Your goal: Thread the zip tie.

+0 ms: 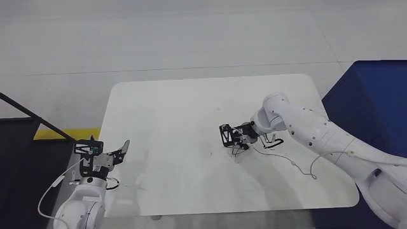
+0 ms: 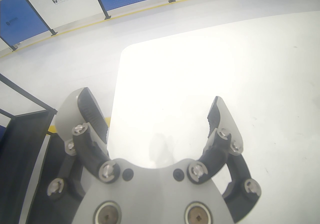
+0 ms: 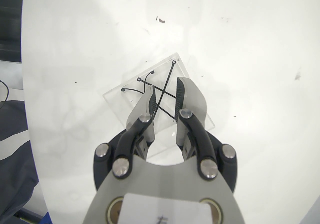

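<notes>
Several black zip ties [image 3: 167, 82] lie crossed on a clear square tray [image 3: 125, 107] on the white table [image 1: 191, 114]. My right gripper [image 3: 165, 84] is well above the tray and open, its fingers [image 3: 180, 89] over either side of the crossing ties. From above, the right gripper [image 1: 230, 138] sits near the table's middle. My left gripper [image 2: 151, 96] is open and empty by the table's near left corner, far from the tray, as the top view also shows [image 1: 117, 152].
A thin white cable [image 1: 299, 165] trails over the table beside the right arm. A blue panel [image 1: 375, 95] stands off the right edge, and a black frame [image 1: 25, 114] off the left. Small dark specks [image 3: 161, 19] dot the tabletop.
</notes>
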Tool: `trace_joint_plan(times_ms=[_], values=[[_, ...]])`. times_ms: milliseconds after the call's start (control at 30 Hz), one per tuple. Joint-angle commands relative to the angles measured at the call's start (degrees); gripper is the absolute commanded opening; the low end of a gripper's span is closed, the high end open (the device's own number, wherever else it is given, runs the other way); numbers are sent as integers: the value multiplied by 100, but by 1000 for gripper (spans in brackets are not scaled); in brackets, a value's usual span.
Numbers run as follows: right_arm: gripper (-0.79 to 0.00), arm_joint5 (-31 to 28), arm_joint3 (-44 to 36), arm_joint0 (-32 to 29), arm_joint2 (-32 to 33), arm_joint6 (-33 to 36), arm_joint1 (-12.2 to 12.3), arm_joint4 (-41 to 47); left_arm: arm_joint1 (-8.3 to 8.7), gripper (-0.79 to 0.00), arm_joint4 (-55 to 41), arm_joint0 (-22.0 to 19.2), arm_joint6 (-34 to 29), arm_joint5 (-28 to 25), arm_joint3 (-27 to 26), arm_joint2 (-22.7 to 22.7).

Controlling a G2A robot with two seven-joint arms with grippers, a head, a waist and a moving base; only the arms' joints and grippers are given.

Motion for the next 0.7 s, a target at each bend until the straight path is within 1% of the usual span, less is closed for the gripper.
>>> trace_joint_plan(times_ms=[0,67,167,233,433,500,567,633,667], values=[[-619,0,64,-13,0,155,-61,41,0,0,0,0,0,0,0,0],[-603,0,119,-21,0,308,-130,0,0,0,0,0,0,0,0,0],[-622,0,183,-70,0,434,-243,-34,0,0,0,0,0,0,0,0],[-613,0,245,-84,0,487,-315,-53,0,0,0,0,0,0,0,0],[-619,0,415,-139,0,587,-497,-101,0,0,0,0,0,0,0,0],[-631,0,482,-157,0,618,-550,-120,0,0,0,0,0,0,0,0],[-708,0,566,-168,0,665,-600,-146,0,0,0,0,0,0,0,0],[-686,0,645,-163,0,664,-647,-149,0,0,0,0,0,0,0,0],[-650,0,673,-167,0,660,-668,-157,0,0,0,0,0,0,0,0]])
